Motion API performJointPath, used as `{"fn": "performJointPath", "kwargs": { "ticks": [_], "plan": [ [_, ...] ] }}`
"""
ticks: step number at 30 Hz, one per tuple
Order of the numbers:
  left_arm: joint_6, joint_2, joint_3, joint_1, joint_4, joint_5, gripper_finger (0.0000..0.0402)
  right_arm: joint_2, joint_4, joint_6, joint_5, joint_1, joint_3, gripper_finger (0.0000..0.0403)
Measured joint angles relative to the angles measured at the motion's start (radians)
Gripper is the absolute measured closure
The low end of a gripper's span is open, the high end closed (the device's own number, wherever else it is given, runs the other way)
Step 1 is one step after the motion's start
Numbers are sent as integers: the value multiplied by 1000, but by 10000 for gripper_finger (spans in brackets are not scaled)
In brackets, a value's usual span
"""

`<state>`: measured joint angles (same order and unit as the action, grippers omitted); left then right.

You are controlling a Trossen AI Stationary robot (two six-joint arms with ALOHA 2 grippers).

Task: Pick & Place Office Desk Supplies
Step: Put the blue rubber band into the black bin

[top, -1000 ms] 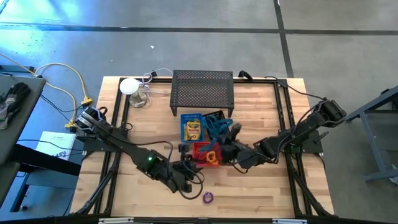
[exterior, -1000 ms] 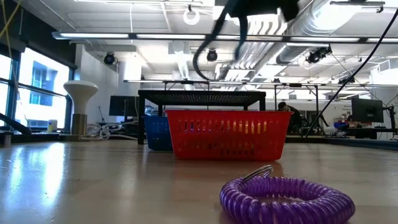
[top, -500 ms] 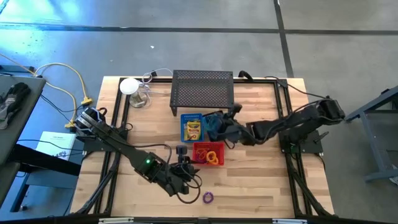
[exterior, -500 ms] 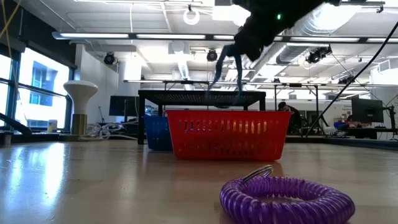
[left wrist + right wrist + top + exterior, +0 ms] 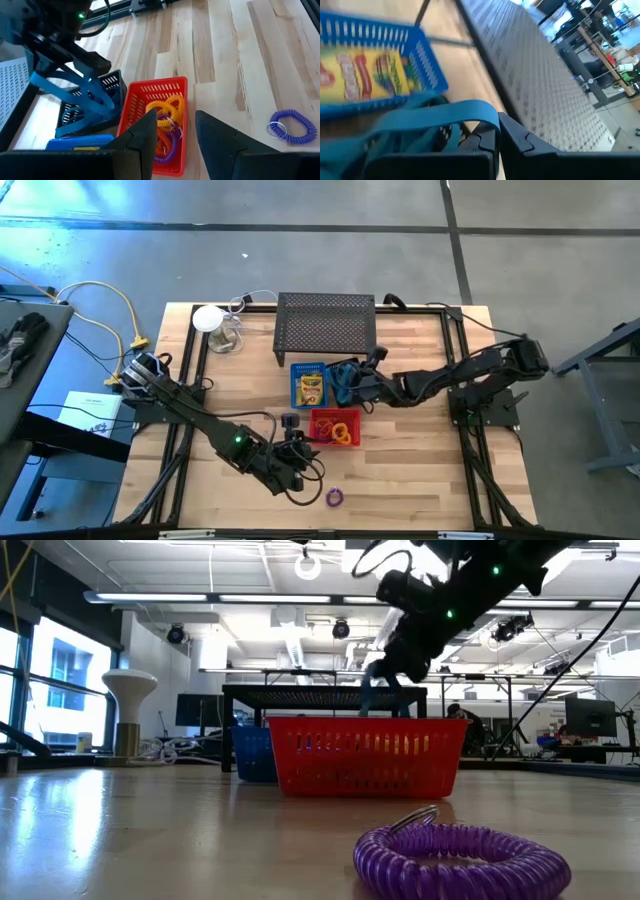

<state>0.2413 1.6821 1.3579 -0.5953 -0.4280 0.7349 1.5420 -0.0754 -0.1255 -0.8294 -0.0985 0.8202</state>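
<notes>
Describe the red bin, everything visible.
The red bin is a small rectangular basket that looks like slotted plastic, upright on the wooden table, open-topped. It holds coiled rings: yellow, orange and purple. The blue bin and black bin sit just behind it. Neither gripper touches it.

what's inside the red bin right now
The red bin holds coiled rings: yellow, orange and purple ones. Its lower end is hidden behind the left gripper's fingers.

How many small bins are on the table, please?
3: blue bin in front of the rack, black bin on its right, red bin nearer the front edge. None looks hidden.
</notes>
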Motion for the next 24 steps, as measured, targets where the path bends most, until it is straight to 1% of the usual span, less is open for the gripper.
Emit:
{"fn": "performJointPath", "kwargs": {
  "ticks": [2, 4, 11, 15, 24],
  "plan": [
    [0, 0, 0, 0, 0, 0, 275, 3, 32, 7, 16, 1, -1, 401],
    [1, 0, 0, 0, -1, 0, 275, 4, 68, 29, 68, 3, -2, 401],
    [3, 0, 0, -3, -4, 0, 275, 4, 197, 181, 319, 51, -1, 401],
    [19, 0, 0, -3, -6, -1, 275, 4, 222, 303, 488, 113, -1, 401],
    [22, 0, 0, 4, -7, -2, 275, 2, 221, 567, 709, 228, 0, 401]
  ]
}}
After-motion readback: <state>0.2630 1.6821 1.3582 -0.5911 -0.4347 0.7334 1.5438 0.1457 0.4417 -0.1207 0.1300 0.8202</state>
